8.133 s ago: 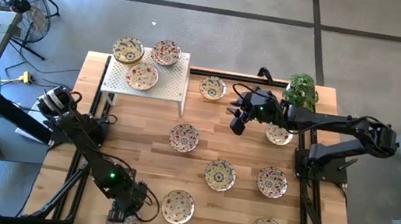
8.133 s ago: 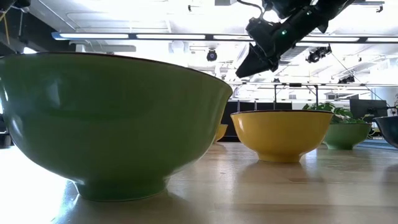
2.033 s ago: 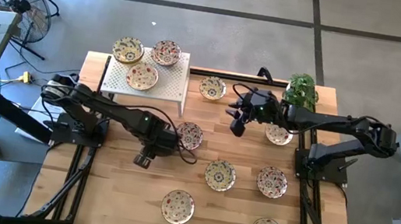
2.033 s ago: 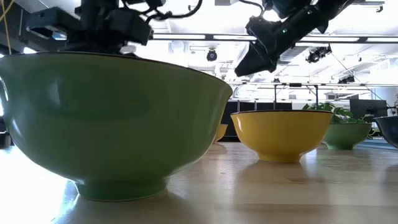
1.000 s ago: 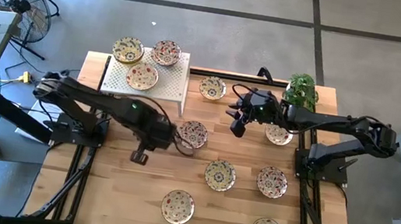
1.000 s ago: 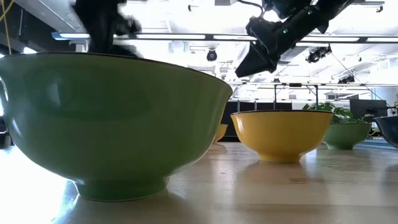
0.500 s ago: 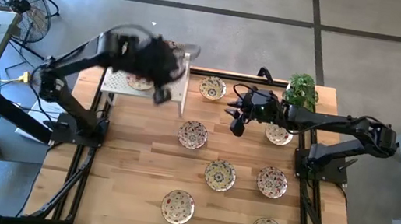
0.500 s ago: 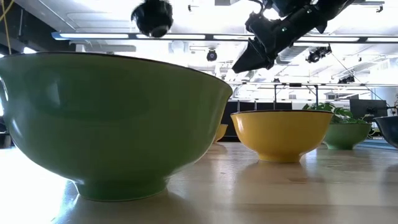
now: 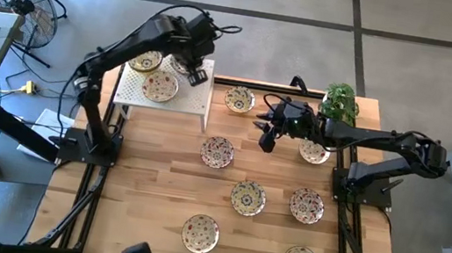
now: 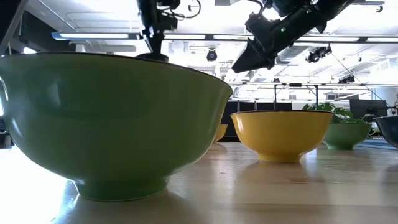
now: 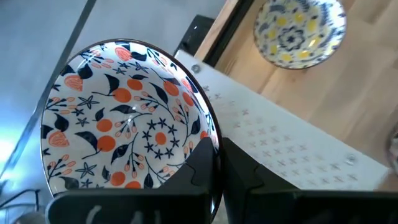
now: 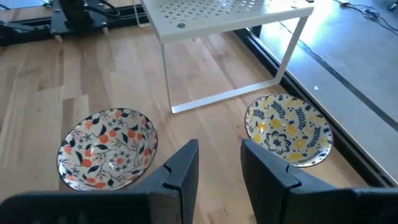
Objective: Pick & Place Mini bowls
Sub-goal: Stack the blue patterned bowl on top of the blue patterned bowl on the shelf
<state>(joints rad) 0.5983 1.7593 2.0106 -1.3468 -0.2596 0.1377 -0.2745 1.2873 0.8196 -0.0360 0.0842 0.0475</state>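
The left gripper [image 9: 199,73] is pinched closed on the rim of a red-patterned mini bowl [image 11: 127,134], holding it over the white perforated rack [image 9: 188,96] at the table's far left corner. Several bowls [image 9: 152,73] sit on the rack. The right gripper [image 9: 265,138] hovers with fingers apart, empty, between two table bowls [image 12: 107,155] [image 12: 288,129]. No legible writing is visible.

Left end effector [image 9: 199,75] swung from table's near edge up over white rack [image 9: 197,96] (far left), near-edge bowl [image 11: 127,134] carried along.
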